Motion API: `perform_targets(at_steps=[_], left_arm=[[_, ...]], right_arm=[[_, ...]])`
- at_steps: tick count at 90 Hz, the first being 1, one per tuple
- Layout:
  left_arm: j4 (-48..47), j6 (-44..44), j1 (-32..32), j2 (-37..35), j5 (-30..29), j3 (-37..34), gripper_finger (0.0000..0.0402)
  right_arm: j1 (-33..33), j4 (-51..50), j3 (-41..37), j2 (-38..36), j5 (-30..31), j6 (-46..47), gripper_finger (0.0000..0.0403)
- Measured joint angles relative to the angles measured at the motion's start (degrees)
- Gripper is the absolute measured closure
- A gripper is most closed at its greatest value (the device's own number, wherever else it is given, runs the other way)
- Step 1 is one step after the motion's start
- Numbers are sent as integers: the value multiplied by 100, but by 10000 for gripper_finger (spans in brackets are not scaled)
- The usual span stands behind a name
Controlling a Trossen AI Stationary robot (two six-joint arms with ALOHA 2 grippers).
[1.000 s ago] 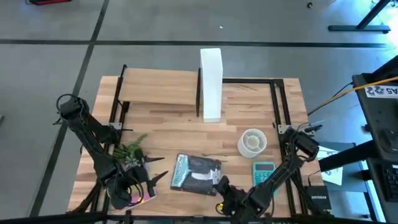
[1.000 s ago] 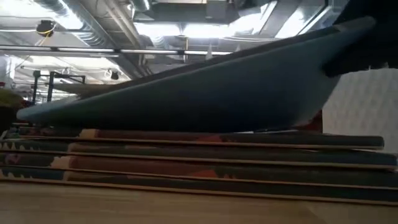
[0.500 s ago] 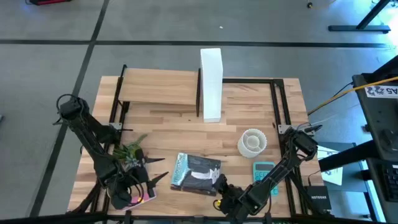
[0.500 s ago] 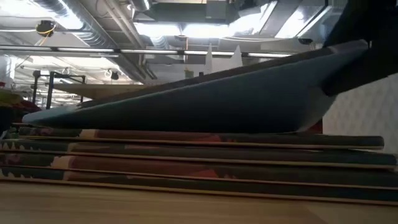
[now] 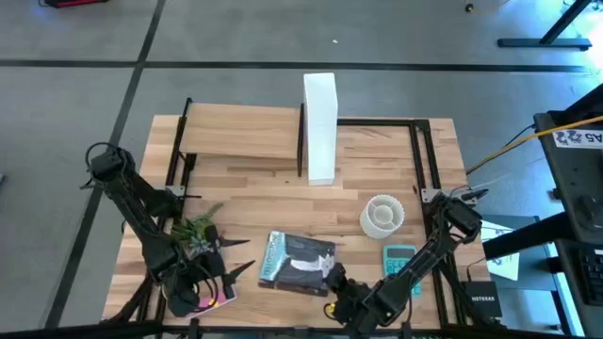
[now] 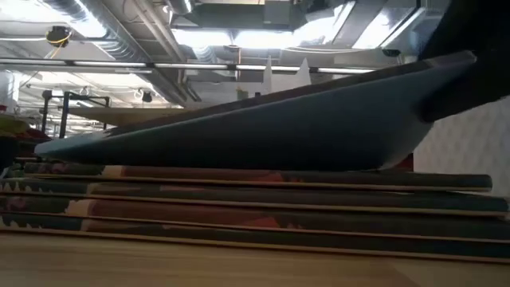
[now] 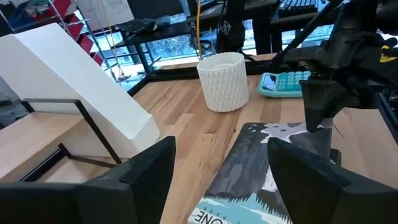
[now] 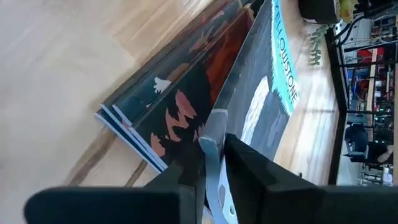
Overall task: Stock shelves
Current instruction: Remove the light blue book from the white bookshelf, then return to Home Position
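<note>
high view: the tall narrow white upright file box point(image 5: 319, 127) stands at the far middle of the light-wood surface point(image 5: 245, 193), and the small raised light-wood plank shelf with black metal frame point(image 5: 240, 133) sits just beside the box, toward the left arm's side. nearer the arms than the box lies a stack of flat dark-covered books with a teal title band point(image 5: 297, 263). a white ribbed cylindrical cup point(image 5: 382, 215) and a teal calculator point(image 5: 399, 261) lie between the box and the right arm. a small green plant sprig point(image 5: 195, 229) lies by the left arm. the right gripper point(image 5: 332, 280) meets the stack's near corner; the left gripper point(image 5: 234, 270) hovers beside the stack's other edge.

low view: the top book point(image 6: 239, 127) is tilted up on one side above the rest of the stack.

left wrist view: the left gripper's fingers point(image 7: 155, 165) stand wide apart, holding nothing, with the box, cup and calculator ahead.

right wrist view: the right gripper's fingers point(image 8: 245, 160) pinch narrowly on the top book's edge.
</note>
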Motion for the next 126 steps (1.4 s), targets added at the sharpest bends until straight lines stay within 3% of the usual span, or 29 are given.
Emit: perform_targets(at_steps=[37, 51, 63, 75, 82, 93, 109, 126], left_arm=[[5, 2, 0, 2, -2, 0, 163], [5, -20, 0, 2, -1, 0, 163], [5, -46, 18, 2, 23, 0, 163], [2, -308, 138, 2, 349, 0, 163], [-2, -725, 314, -38, 945, -4, 163], [-155, -962, 627, -310, 2018, -6, 163], [-1159, -984, 951, -1025, 2288, -6, 163], [-2534, -1222, 1210, -2224, 2273, -4, 163]], right_arm=[[70, -33, 2, 0, -112, 131, 196], [107, -1004, 402, 0, -90, 519, 170], [105, -2354, 971, 0, -58, 1643, 173], [68, -3759, 1437, -4, 25, 3895, 183], [66, -4377, 1543, -62, 165, 4879, 191], [152, -4643, 1400, -442, 356, 5289, 212], [131, -4579, 697, -1818, 466, 5359, 255], [-93, -3918, -709, -4205, 769, 5313, 293]])
